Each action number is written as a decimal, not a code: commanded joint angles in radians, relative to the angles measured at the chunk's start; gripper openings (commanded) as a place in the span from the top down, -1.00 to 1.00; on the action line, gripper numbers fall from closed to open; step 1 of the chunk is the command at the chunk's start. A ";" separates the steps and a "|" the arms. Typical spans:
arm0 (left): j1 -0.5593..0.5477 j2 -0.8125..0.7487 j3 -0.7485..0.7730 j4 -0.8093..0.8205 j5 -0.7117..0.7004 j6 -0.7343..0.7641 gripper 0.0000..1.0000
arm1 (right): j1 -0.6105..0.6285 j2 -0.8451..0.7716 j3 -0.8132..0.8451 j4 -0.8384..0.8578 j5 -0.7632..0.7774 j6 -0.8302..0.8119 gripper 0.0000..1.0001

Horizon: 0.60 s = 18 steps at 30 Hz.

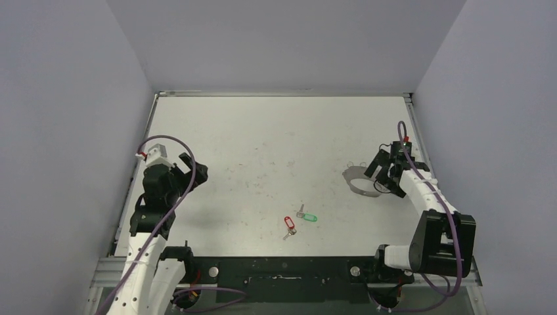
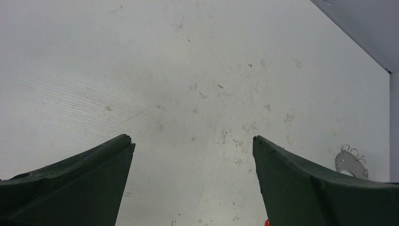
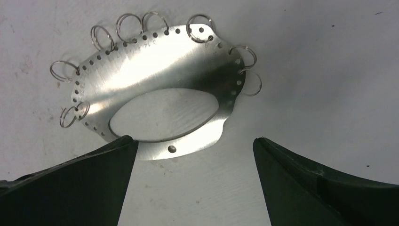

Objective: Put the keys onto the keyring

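Silver sheet metal forms the keyring [image 3: 155, 70]: a flat, shiny, curved plate with an oval hole in its middle. Small holes are punched along its rim, and thin wire split rings [image 3: 129, 27] hang from several of them. It lies flat on the white, scuffed table [image 1: 263, 131], just ahead of the right tool [image 3: 193, 140]. That tool's dark jaws stand wide apart and hold nothing.

The red-tagged key [image 1: 289, 225] and the green-tagged key [image 1: 307, 216] lie just beside each other, well apart from the plate. They are nearer the front edge, about midway between the arms. The red one points roughly toward the arms' bases; the green one lies more crosswise.

The left tool [image 2: 193, 139] is also wide open and empty, over bare table. The right arm looks best placed for the plate.
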 commanded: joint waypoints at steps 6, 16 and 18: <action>0.004 0.182 0.018 0.107 0.280 -0.053 -0.94 | 0.011 -0.263 -0.020 -0.029 -0.196 -0.087 -1.00; -0.124 0.317 0.060 0.184 0.249 -0.046 -0.95 | 0.163 -0.272 0.006 -0.071 -0.222 -0.077 -1.00; -0.174 0.352 0.102 0.175 0.171 -0.017 -0.94 | 0.185 -0.261 0.013 -0.070 -0.194 -0.071 -1.00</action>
